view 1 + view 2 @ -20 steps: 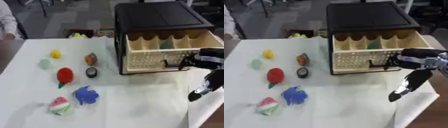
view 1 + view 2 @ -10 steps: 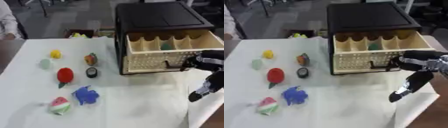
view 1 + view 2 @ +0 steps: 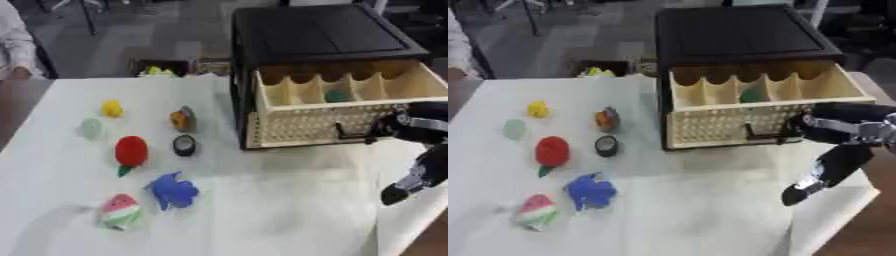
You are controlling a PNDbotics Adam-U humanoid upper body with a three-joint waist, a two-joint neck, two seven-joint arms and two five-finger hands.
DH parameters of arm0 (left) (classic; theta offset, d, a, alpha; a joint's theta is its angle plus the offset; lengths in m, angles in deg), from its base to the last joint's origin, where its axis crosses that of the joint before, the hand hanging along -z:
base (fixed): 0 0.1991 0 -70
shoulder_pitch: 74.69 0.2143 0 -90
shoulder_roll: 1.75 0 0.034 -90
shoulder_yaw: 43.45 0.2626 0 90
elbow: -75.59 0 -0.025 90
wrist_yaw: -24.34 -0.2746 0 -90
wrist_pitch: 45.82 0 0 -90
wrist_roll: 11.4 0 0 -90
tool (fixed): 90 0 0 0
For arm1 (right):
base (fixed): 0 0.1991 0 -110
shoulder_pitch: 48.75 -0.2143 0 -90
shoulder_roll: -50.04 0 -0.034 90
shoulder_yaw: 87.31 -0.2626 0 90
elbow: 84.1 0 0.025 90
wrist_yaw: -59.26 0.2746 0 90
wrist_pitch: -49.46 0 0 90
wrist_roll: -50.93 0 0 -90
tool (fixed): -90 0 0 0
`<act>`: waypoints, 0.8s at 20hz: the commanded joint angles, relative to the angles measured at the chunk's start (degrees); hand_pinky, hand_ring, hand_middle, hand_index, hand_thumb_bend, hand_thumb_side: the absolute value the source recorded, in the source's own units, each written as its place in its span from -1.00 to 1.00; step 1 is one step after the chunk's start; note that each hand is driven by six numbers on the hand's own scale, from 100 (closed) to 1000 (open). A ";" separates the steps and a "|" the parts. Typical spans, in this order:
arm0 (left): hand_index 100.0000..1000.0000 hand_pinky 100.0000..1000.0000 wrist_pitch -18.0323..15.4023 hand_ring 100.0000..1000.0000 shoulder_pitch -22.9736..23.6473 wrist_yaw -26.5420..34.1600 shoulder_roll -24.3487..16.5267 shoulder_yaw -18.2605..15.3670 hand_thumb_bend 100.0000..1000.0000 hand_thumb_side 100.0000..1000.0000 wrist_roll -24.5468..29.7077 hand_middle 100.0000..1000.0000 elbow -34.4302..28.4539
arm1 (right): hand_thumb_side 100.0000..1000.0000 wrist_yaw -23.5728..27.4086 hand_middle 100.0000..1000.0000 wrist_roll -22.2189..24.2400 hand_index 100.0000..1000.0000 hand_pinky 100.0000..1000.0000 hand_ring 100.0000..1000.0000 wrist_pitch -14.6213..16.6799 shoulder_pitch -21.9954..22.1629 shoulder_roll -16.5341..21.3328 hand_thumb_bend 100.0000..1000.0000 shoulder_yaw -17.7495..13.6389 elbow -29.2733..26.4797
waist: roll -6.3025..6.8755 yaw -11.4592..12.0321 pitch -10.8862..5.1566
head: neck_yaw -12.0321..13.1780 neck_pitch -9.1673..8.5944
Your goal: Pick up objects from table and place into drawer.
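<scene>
The black cabinet (image 3: 319,35) stands at the back right with its wicker-fronted drawer (image 3: 737,122) pulled open; a green object (image 3: 752,95) lies in one of its compartments. My right hand (image 3: 837,162) hangs just right of the drawer's dark handle (image 3: 761,134), fingers open and pointing down at the table, holding nothing. On the white table (image 3: 262,210) to the left lie a yellow piece (image 3: 111,108), a pale green piece (image 3: 92,128), an orange and grey piece (image 3: 182,119), a black round thing (image 3: 184,145), a red strawberry (image 3: 130,152), a blue toy (image 3: 172,190) and a watermelon slice (image 3: 119,211).
A box with a yellow object (image 3: 157,70) stands on the floor behind the table. A person's sleeve (image 3: 16,47) shows at the far left edge. The table's right edge (image 3: 846,215) runs close under my right hand.
My right hand has hardly moved beside the drawer front; the objects on the table lie as before.
</scene>
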 commanded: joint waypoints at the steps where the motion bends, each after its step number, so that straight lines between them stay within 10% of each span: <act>1: 0.48 0.04 0.06 0.21 -0.48 -0.08 -1.44 -0.46 -1.00 0.63 -0.07 0.20 -0.73 | 0.35 -0.74 -1.00 -0.84 0.46 -1.00 -1.00 -0.16 -0.69 2.21 1.00 -1.07 -0.30 | -0.21 0.00 -0.79 | -0.01 -0.60; 16: 0.48 0.04 0.10 0.21 -0.40 -0.12 -1.48 -0.54 -1.00 0.63 -0.05 0.20 -0.73 | 0.26 -1.92 -1.00 -1.45 0.46 -1.00 -1.00 -0.37 0.03 1.92 1.00 -1.60 0.67 | -0.29 -0.10 -0.75 | 0.13 -0.65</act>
